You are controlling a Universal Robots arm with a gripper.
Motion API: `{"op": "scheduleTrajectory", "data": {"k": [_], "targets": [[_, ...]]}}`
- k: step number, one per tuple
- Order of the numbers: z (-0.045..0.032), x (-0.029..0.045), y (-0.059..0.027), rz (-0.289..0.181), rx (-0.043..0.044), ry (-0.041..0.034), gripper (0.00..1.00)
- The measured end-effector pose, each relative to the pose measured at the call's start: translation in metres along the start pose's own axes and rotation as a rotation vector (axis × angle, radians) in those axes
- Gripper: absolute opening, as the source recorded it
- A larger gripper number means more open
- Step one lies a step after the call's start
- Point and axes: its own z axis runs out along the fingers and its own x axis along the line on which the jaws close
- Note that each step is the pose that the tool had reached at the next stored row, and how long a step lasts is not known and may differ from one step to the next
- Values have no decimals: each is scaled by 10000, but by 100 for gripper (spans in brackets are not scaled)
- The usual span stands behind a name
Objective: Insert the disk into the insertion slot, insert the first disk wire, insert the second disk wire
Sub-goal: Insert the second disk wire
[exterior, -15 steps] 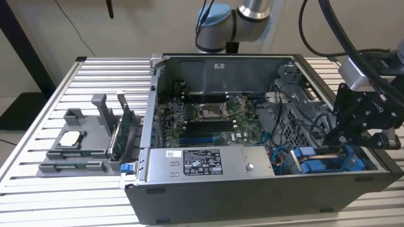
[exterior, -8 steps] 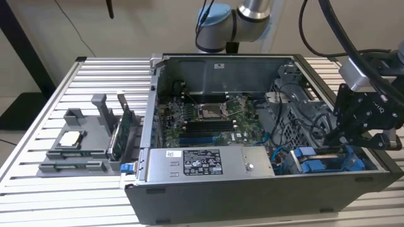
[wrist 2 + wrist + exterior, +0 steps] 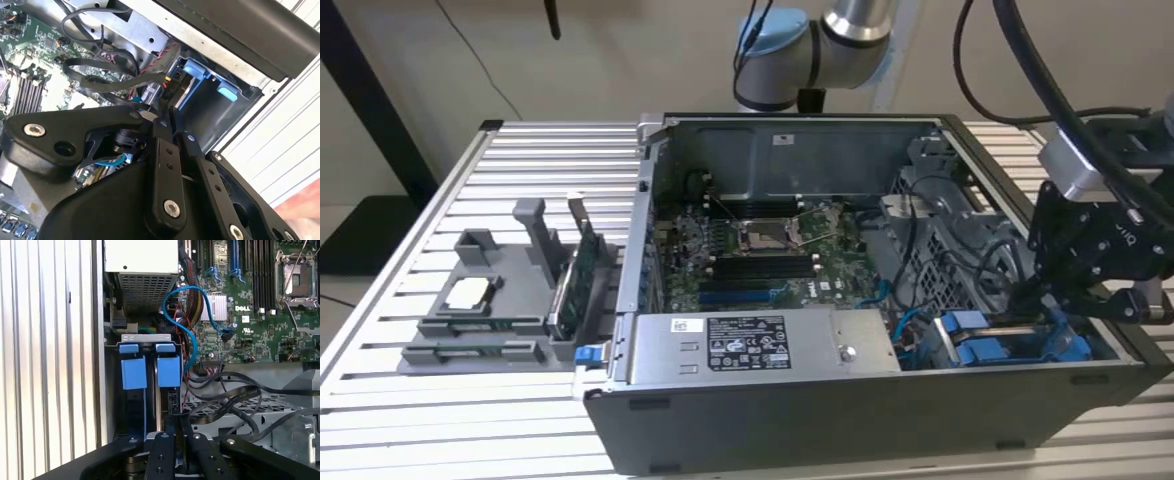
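An open computer case [image 3: 854, 420] lies on the table. In its drive bay at the exterior view's right, two bright blue carrier frames [image 3: 134, 371] [image 3: 168, 369] sit side by side. One holds the disk, whose silver edge [image 3: 186, 90] shows in the insertion slot. My black gripper [image 3: 1067, 305] hangs over this bay. In both wrist views its fingers stand together, shut [image 3: 168, 116] [image 3: 177, 419]. Their tips grip a black disk wire connector [image 3: 166, 90] with red, yellow and black leads, right against the disk's end.
Loose black cables [image 3: 100, 75] and a blue cable [image 3: 186, 315] loop close beside the bay. The power supply [image 3: 747, 345] and motherboard [image 3: 761, 250] lie toward the exterior view's left. A grey parts holder [image 3: 494, 300] stands on the slatted table [image 3: 520, 160] outside the case.
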Motion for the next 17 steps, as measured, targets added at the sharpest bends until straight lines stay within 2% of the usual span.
{"op": "scheduleTrajectory", "data": {"k": [3,5,10,12,17], "targets": [[22,4,29,-38,275,-9,16],[32,6,58,-52,370,-15,16],[36,9,132,-66,479,-17,16],[31,10,146,-66,485,-15,16],[-64,-2,187,-60,485,-38,16]]}}
